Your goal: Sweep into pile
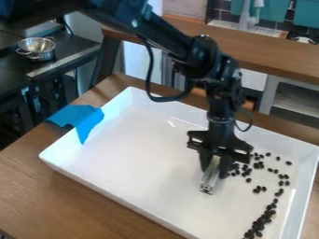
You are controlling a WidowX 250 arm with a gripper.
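The black gripper (214, 163) hangs down inside the white tray (93, 165), right of its middle, shut on a short silver metal bar (211, 181). The bar slants down toward the tray floor. Dark beans (246, 171) lie close to the right of the gripper and bar. More beans (281, 183) spread in a loose curve along the tray's right side, and a denser strip of them (260, 223) runs down to the lower right. Part of the beans near the gripper may be hidden behind it.
Blue tape (79, 119) covers the tray's left rim and reaches the wooden table (28, 186). Raised walls surround the tray floor. Behind stand a wooden counter (261, 49) and, at the upper left, a metal bowl (37, 47) on a dark surface.
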